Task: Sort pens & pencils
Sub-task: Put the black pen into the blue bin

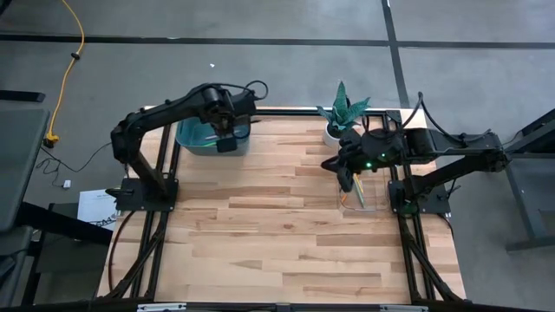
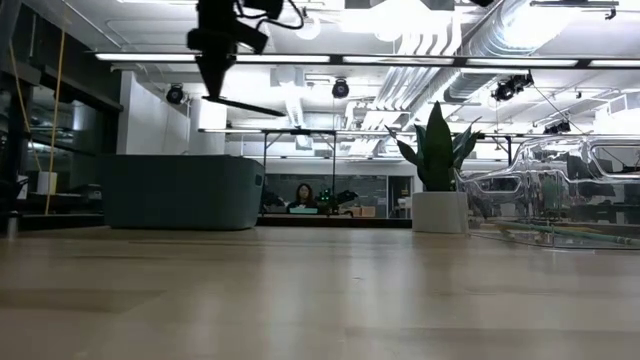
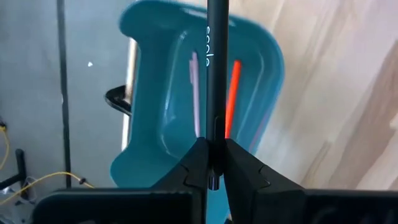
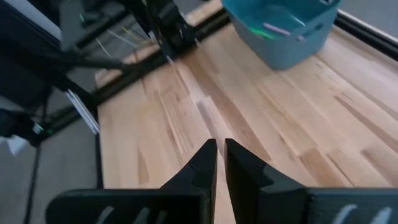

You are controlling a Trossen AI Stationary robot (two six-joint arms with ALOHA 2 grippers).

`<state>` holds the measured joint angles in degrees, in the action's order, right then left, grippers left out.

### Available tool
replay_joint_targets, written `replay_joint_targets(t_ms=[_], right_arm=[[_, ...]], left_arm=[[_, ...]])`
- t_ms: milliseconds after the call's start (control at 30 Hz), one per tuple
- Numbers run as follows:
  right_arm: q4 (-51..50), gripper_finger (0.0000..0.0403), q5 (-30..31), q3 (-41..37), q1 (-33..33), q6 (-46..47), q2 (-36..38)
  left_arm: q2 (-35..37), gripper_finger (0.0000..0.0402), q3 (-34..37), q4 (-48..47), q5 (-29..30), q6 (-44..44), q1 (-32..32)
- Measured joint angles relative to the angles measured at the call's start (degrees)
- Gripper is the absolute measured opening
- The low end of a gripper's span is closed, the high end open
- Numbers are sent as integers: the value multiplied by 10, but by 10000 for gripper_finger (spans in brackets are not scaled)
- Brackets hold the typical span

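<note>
Though pinched tight between the fingers of the left gripper (image 3: 211, 158), near one end and with most of the barrel reaching out past the fingertips, probably prone to swinging or sliding in that hold: black pen (image 3: 216, 74), judged light, stiff and smooth-sided. Better taken nearer the middle, across the barrel, with a modest squeeze; little fear of crushing, more of slipping. Just beyond the fingertips, under the held pen: teal bin (image 3: 149, 93), with a pale pink pen (image 3: 195, 93) and a red-orange pen (image 3: 232, 93) lying side by side on its floor, roughly in line with the held one. Seen closest from the left wrist: the grip itself and those two pens. Seen from table height: the black pen carried crosswise under the gripper, well above the bin's rim. From the right wrist: right gripper (image 4: 219, 162) with fingers almost together on nothing, bare wood beneath, and far ahead the same bin with a pink stick and what looks like a green pen (image 4: 252, 26), hidden in the left wrist picture. From overhead alone: right gripper just beside a clear tray (image 1: 368, 206) holding slim pencils (image 1: 357, 189), colours hard to tell.
</note>
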<state>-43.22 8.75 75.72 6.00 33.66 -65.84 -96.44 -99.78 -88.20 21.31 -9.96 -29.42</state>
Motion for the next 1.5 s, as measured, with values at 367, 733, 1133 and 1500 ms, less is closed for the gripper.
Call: replay_joint_targets(t_ms=[367, 733, 1133, 1500], right_arm=[[94, 22, 0, 0, 0, 25, 0], [143, 22, 4, 0, 2, 63, -2], [176, 22, 48, 0, 40, 86, -28], [185, 22, 50, 0, 40, 90, -54]], left_arm=[[114, 25, 156, 67, -32, -51, -54], [159, 25, 264, 174, -62, -114, -149], [159, 26, 303, 233, -83, -151, -232], [158, 55, 303, 245, -123, -210, -231]])
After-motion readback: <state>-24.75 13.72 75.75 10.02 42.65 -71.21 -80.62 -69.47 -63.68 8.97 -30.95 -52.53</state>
